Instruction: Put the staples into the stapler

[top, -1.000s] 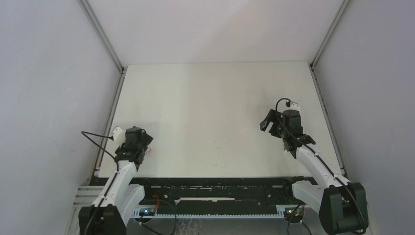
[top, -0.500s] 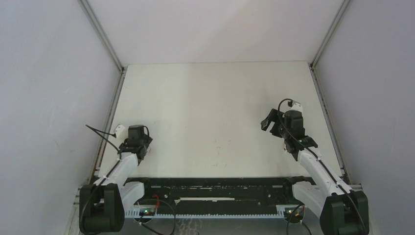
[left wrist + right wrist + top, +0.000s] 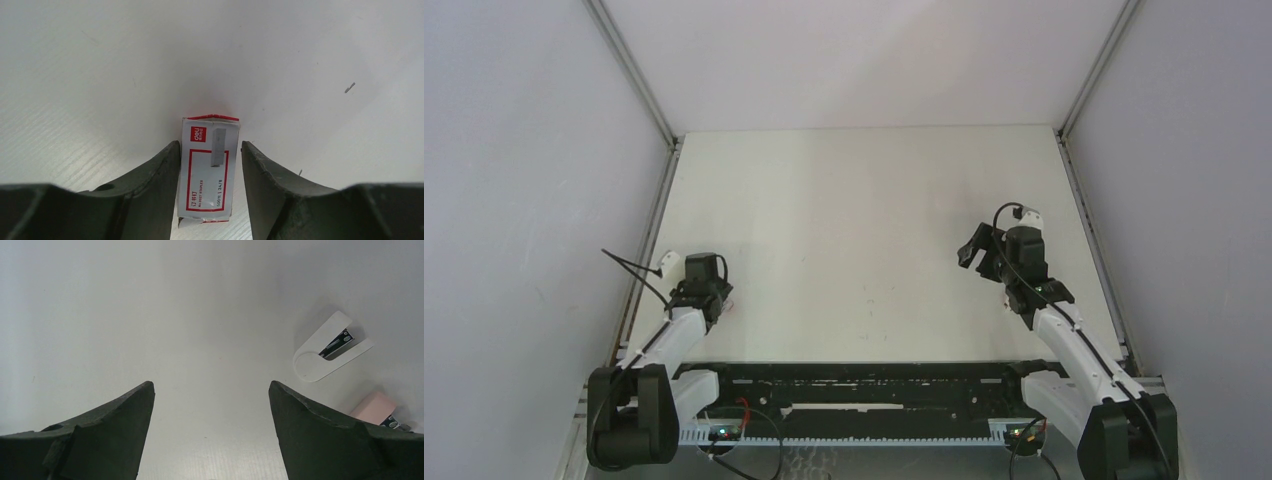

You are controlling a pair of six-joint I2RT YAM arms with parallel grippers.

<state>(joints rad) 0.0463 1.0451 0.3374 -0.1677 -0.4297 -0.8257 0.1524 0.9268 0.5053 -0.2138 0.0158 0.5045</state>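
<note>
A white bench point(image 3: 864, 200) sits inside an enclosure of plain pale walls point(image 3: 524, 150), with slanted aluminium struts point(image 3: 629, 70) at the back corners. A black rail point(image 3: 864, 380) runs along its near edge. A small grey fleck point(image 3: 349, 88) lies on the bare surface. A pink block point(image 3: 375, 406), partly cut off, rests at the lower right of the right wrist view.

Bright, even light all round: the table point(image 3: 854, 200) nearly washes out from overhead. On the wrist views, a soft shadow sits beside the stapler point(image 3: 312, 362) — near fingers point(image 3: 150, 185) blur dark, staple box point(image 3: 209, 167) print stays sharp.
</note>
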